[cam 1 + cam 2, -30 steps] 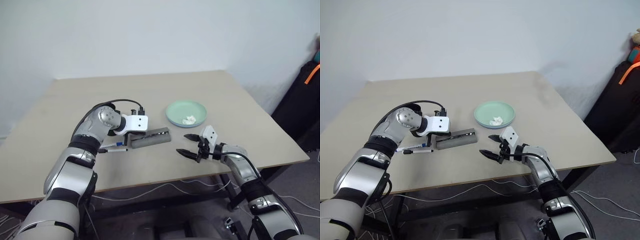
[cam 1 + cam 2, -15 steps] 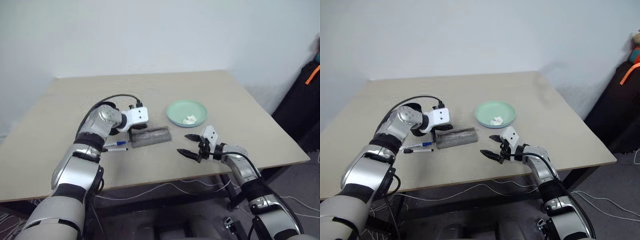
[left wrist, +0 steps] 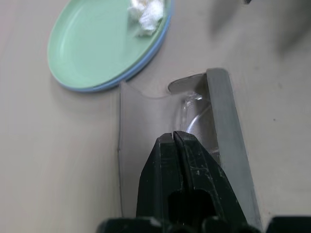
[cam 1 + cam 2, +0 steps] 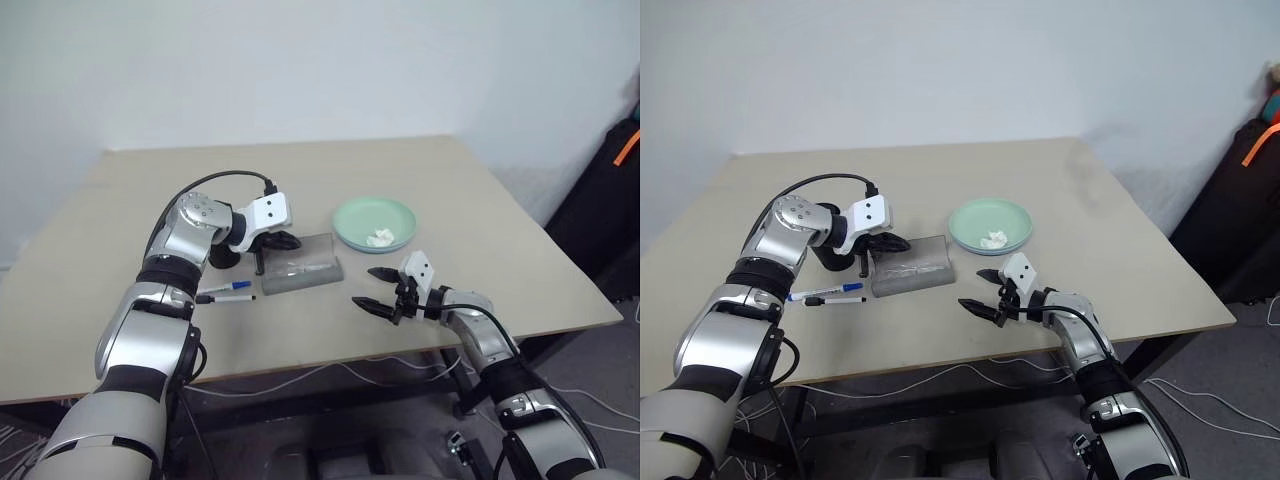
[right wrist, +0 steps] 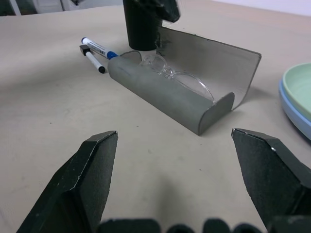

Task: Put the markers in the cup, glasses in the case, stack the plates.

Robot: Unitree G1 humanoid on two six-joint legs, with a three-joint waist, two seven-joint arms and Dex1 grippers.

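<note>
The grey case (image 4: 300, 276) lies mid-table with its translucent lid (image 5: 209, 53) standing upright. The clear-framed glasses (image 5: 180, 77) lie inside it. My left gripper (image 4: 287, 240) is shut, with its tips at the lid's upper edge near the left end of the case. The black cup (image 5: 142, 26) stands just behind that end. Two markers (image 4: 228, 292) lie side by side on the table left of the case, one blue-capped, one dark-capped. The mint green plate (image 4: 372, 218) sits on the light blue plate (image 3: 131, 77) to the right of the case. My right gripper (image 4: 362, 287) hangs open over bare table, right of the case.
A crumpled white tissue (image 4: 379, 238) lies on the green plate. The table's front edge (image 4: 330, 350) runs just below my right gripper. A dark bag with an orange strap (image 4: 620, 170) stands beyond the table's right side.
The case lid has swung up from lying low to standing upright. My left gripper rose and rolled with it. The right arm kept still.
</note>
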